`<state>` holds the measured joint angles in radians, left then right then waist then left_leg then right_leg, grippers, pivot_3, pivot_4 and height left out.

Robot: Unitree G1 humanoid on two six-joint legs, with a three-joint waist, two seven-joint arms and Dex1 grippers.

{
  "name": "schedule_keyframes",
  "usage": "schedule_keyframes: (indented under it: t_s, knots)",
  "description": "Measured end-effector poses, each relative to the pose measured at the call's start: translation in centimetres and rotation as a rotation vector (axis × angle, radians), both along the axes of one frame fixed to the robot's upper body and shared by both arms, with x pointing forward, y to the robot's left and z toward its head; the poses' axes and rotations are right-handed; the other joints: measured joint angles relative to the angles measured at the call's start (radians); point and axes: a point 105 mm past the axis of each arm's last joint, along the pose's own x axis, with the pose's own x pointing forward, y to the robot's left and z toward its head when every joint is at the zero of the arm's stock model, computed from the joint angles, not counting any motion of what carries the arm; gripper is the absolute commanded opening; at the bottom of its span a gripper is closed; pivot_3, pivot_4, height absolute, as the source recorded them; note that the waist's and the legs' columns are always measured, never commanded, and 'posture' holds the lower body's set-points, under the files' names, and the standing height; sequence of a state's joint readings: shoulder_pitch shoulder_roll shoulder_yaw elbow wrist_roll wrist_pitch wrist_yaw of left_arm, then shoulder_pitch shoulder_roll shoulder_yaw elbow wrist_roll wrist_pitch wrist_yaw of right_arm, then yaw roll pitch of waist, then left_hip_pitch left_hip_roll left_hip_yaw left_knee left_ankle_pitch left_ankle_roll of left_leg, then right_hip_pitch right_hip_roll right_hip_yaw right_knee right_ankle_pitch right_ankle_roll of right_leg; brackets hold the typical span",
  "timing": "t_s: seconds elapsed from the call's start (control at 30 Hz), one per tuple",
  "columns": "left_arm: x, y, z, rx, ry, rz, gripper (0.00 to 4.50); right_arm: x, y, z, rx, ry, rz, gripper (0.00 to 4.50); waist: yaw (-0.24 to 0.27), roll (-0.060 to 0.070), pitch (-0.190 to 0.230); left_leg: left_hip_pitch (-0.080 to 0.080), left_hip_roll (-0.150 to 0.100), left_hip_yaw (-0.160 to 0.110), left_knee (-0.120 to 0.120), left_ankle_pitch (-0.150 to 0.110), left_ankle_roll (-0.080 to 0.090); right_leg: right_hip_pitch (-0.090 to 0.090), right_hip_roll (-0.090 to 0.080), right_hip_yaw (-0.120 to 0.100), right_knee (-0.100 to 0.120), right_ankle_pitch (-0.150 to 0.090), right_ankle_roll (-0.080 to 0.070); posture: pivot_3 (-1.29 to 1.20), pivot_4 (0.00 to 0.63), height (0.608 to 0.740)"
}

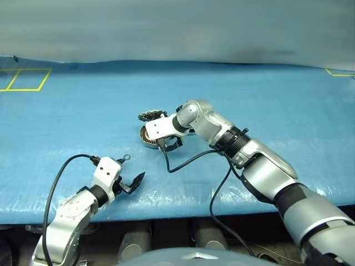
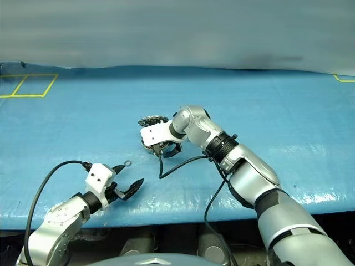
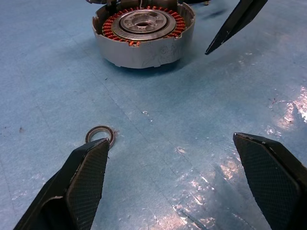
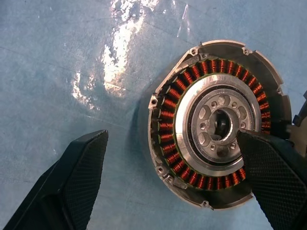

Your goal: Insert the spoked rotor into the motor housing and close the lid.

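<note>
Centrally, the motor housing (image 4: 218, 125) sits open side up on the blue table cover (image 1: 266, 100), its copper-orange winding ring around a silver hub exposed. The right gripper (image 1: 169, 143) hovers directly above the housing with jaws spread wide and nothing between them. The hinged lid stands open just beyond the housing, on its far side, partly hidden by the right wrist. A small washer ring (image 3: 100, 135) rests on the cover nearer the robot than the housing, close to the left gripper (image 1: 133, 182), which is likewise wide open and empty. The spoked rotor cannot be made out. The rotor is judged rigid, fairly light and smooth-rimmed; it is best pinched across its outer rim, kept level. Magnetic pull near the windings may snatch it sideways.
</note>
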<state>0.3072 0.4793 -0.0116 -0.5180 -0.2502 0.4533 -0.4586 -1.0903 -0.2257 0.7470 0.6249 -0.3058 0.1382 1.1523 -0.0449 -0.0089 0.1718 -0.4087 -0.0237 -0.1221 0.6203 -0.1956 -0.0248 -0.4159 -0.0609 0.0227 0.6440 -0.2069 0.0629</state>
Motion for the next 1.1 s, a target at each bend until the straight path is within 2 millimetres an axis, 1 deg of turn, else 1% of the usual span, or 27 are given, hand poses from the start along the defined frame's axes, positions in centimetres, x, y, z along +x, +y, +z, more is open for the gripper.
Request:
schedule_keyframes:
  t_s: [0.2,0.23,0.3,0.47,0.5,0.73,1.1]
  knots:
    - [0.0,-0.1,0.0,-0.002,-0.004,0.001,4.50,-0.2,0.4,-0.5,-0.003,0.027,0.005,4.48,-0.002,0.000,0.000,0.000,0.000,0.000,0.000,0.000,0.000,0.000,0.000,0.000,0.000,0.000,0.000,0.00,0.150,0.740]
    - [0.0,-0.2,0.0,-0.003,-0.004,0.001,4.50,-0.3,0.5,-0.5,-0.004,0.029,0.009,4.30,-0.003,0.000,0.000,0.000,0.000,0.000,0.000,0.000,0.000,0.000,0.000,0.000,0.000,0.000,0.000,0.00,0.150,0.740]
    - [0.0,-0.2,0.0,-0.006,-0.006,0.003,4.50,-0.4,0.7,-0.6,-0.006,0.025,0.022,3.80,-0.005,0.000,0.000,0.000,0.000,0.000,0.000,0.000,0.000,0.000,0.000,0.000,0.000,0.000,0.000,0.00,0.150,0.740]
    - [0.1,-0.2,0.0,-0.010,-0.014,0.024,4.50,-0.1,0.7,-0.7,0.004,0.011,0.016,2.20,-0.005,0.000,0.000,0.001,0.000,0.000,0.000,0.000,0.000,0.001,0.000,0.000,0.000,0.000,0.000,0.00,0.150,0.740]
    - [0.1,-0.2,0.0,-0.010,-0.014,0.024,4.50,0.0,0.7,-0.7,0.004,0.011,0.017,2.10,-0.006,0.000,0.000,0.002,0.000,0.000,0.000,0.000,0.000,0.001,0.000,0.000,0.000,0.000,0.000,0.00,0.150,0.740]
    - [0.2,-0.3,0.1,-0.022,-0.018,0.029,4.50,-0.1,0.5,-0.7,0.000,0.009,0.018,2.10,-0.005,0.000,0.000,0.003,0.000,0.000,-0.001,0.000,-0.001,0.002,0.000,0.000,0.001,0.000,0.000,0.00,0.150,0.740]
    - [1.1,-0.6,0.9,-0.024,-0.052,0.004,4.50,-2.2,-2.0,-1.1,-0.004,0.042,-0.050,2.10,0.006,0.000,0.000,0.003,0.000,0.000,0.000,0.000,-0.001,0.003,0.000,0.000,0.001,0.000,0.000,0.00,0.150,0.740]
